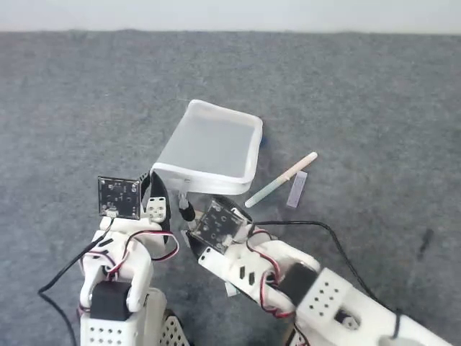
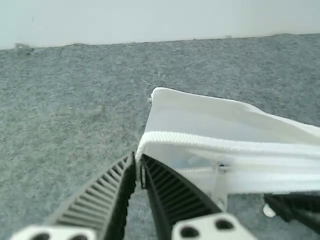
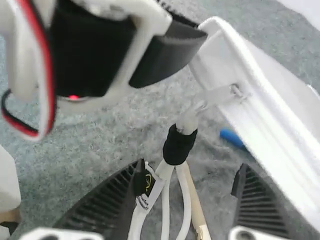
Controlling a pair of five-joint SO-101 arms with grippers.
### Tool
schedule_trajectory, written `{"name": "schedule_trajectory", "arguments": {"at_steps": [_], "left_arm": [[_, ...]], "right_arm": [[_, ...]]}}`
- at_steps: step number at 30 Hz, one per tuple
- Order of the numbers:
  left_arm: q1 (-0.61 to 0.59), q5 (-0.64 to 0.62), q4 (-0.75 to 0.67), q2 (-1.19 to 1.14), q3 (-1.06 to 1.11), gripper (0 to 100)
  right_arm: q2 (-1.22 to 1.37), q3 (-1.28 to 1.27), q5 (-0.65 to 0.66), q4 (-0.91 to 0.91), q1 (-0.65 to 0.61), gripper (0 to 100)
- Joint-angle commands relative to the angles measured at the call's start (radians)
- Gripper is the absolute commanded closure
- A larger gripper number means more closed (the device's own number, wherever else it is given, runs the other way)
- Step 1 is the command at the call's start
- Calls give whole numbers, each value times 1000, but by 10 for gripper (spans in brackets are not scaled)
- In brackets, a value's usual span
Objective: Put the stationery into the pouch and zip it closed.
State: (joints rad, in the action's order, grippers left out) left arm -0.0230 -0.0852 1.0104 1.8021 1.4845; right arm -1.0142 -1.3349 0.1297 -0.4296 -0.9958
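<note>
**Pouch held up by one corner, pen and strip lie outside**

We see the white pouch (image 1: 209,148) at the middle of the grey surface (image 1: 360,94), with its near edge raised. The left claw (image 2: 138,159) sits at the pouch's 7 o'clock, pressed together on the corner of the zip edge. The right claw (image 3: 190,172), at the pouch's 6 o'clock, stands spread. The zip pull (image 3: 177,145), a black knot with white cords, hangs between its jaws. The pull rests against one jaw and is not pinched.

From the right wrist, the left claw's dark finger and white body crowd in over the pouch's corner, just beside the pull. A small blue object (image 3: 231,138) shows by the pouch's lower edge, and we cannot tell what it is.

The stationery lies outside the pouch, at its 4 o'clock. A green-and-peach pen (image 1: 282,179) lies slantwise there, with a lilac strip (image 1: 297,189) just beside it. We cannot tell whether the two touch. In the high view the right arm (image 1: 288,277) comes in from 5 o'clock, and its claw sits just left of the pen's lower end. A black cable (image 1: 324,227) arcs over the surface by that arm. A pale wall (image 1: 230,14) closes the scene at 12 o'clock.
</note>
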Motion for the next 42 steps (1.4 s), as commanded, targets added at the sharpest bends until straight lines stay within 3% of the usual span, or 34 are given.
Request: {"name": "schedule_trajectory", "arguments": {"at_steps": [1, 32, 38, 42], "left_arm": [[0, -18, -2, 21, -76, 989], [-3, -18, 3, 21, -74, 988], [2, -18, 3, 21, -73, 988], [2, -15, 3, 21, -71, 988]], "right_arm": [[131, 115, -8, 65, -5, 736], [372, 153, -3, 352, 59, 737], [371, 161, 3, 395, 107, 895], [367, 167, 112, 403, 130, 990]]}}
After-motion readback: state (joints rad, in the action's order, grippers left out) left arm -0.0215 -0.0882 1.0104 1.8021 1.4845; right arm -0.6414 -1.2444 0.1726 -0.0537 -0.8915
